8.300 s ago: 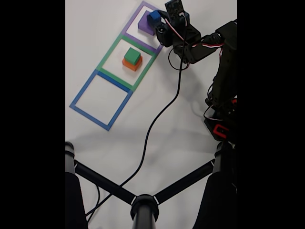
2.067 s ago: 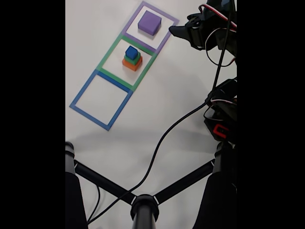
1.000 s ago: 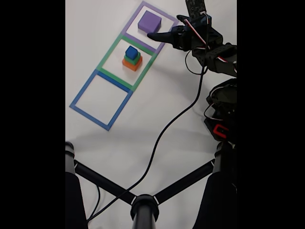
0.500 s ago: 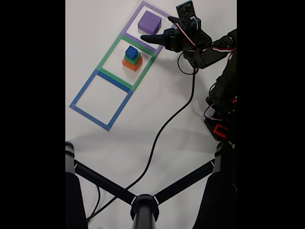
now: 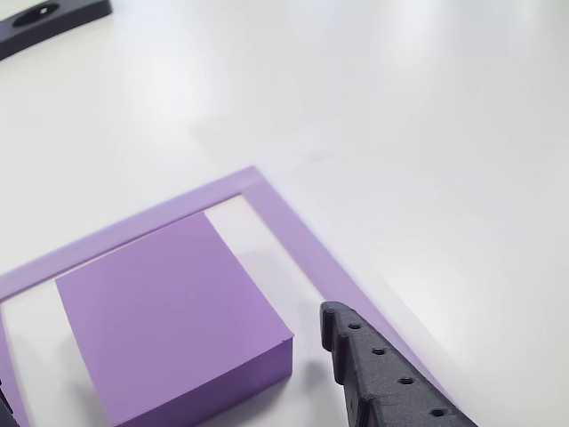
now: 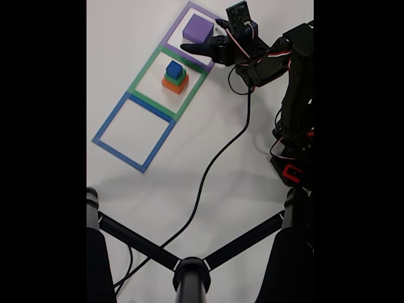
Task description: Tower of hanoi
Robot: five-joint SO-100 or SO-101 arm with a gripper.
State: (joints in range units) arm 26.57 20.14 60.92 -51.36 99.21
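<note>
In the other view we see the purple block (image 5: 173,316) flat on the white bench (image 5: 400,116), inside the purple tape outline (image 5: 293,236); one black toothed finger (image 5: 373,374) of the hand sits just right of the block, apart from it, and a sliver of the second finger shows at the left edge, so the fingers stand apart on either side of the block. A black piece (image 5: 49,16) lies top left. In the fixed view we see the hand (image 6: 201,36) spread wide at the purple block (image 6: 197,28), not clamped on it. The blue cube (image 6: 174,69) tops the green block (image 6: 176,79) on the salmon-orange block (image 6: 175,87), stacked inside the green tape outline (image 6: 146,68). Next comes the blue tape outline (image 6: 107,124). A black cable (image 6: 208,170) trails across the bench.
</note>
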